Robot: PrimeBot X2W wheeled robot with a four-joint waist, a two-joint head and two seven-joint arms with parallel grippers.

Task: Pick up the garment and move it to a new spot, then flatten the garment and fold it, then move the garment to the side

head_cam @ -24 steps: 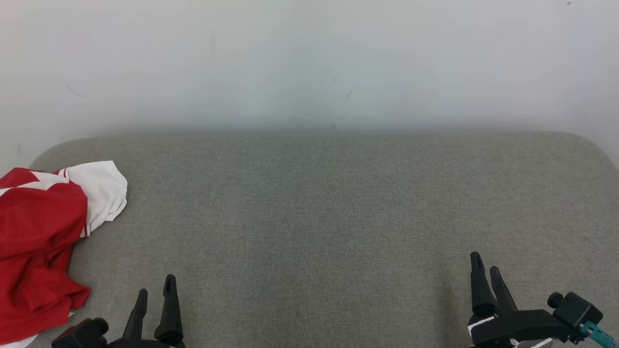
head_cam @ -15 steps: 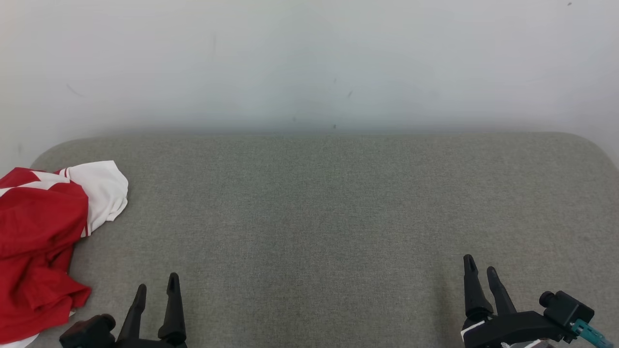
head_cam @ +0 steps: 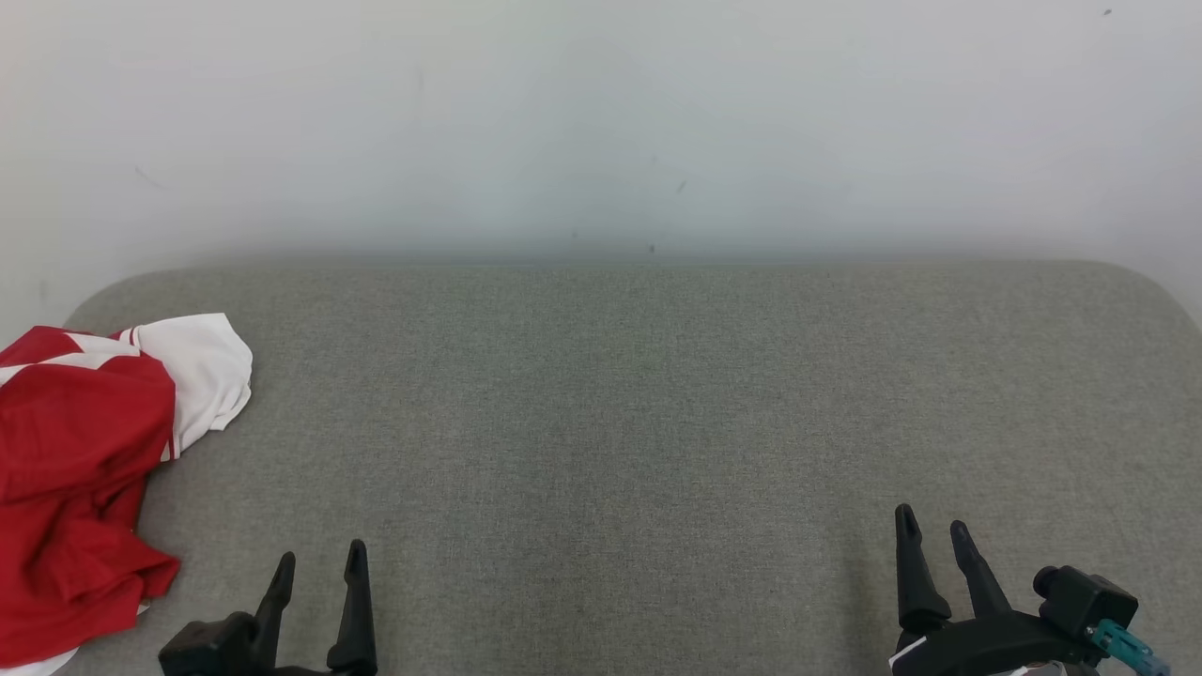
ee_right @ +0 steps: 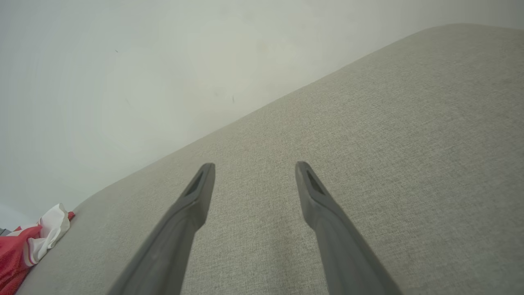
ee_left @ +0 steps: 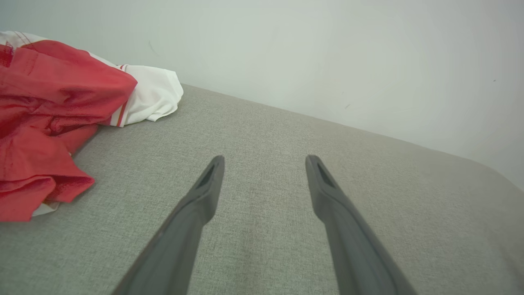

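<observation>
A crumpled red and white garment point(head_cam: 80, 469) lies bunched at the far left edge of the grey fabric surface point(head_cam: 639, 422). It fills the upper left of the left wrist view as the same red heap point(ee_left: 49, 123), and sits small at the lower left of the right wrist view point(ee_right: 28, 246). My left gripper point(head_cam: 319, 563) is low at the front left, open and empty, a short way right of the garment. My right gripper point(head_cam: 934, 530) is at the front right, open and empty, far from it.
A pale wall point(head_cam: 601, 122) rises straight behind the surface. The surface has rounded back corners, and its cloth runs bare from the garment across to the right side.
The right gripper has edged slightly toward the bottom edge of the head view; the left one has shifted slightly right. The garment lies as before.
</observation>
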